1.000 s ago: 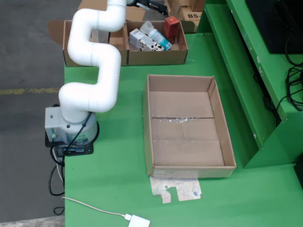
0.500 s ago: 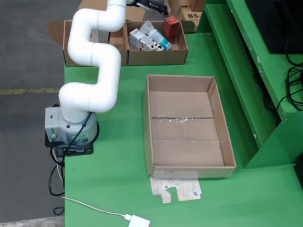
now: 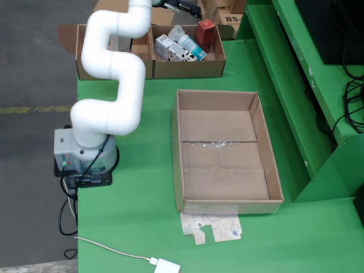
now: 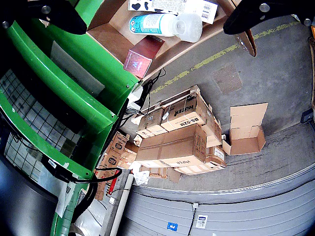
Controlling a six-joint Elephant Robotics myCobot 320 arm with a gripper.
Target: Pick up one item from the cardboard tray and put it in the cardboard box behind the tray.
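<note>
The cardboard tray (image 3: 222, 126) lies in the middle of the green table and holds nothing. Behind it the cardboard box (image 3: 187, 69) holds a red carton (image 3: 205, 32), a teal-and-white bottle (image 3: 190, 45) and a white black-patterned carton (image 3: 170, 50). The white arm (image 3: 114, 62) reaches over this box and leaves the top edge; the gripper is not clear in this view. In the wrist view the gripper (image 4: 155, 28) is open and empty, its black fingers (image 4: 59, 14) wide apart. Beyond them lie the bottle (image 4: 152, 23), the red carton (image 4: 139, 61) and the white carton (image 4: 172, 6).
A second open box (image 3: 85, 69) stands left of the filled one, partly behind the arm. A green shelf frame (image 3: 296, 85) rises on the right. A paper scrap (image 3: 213, 227) and a white cable with plug (image 3: 165, 265) lie in front. Stacked cartons (image 4: 177, 142) stand on the floor.
</note>
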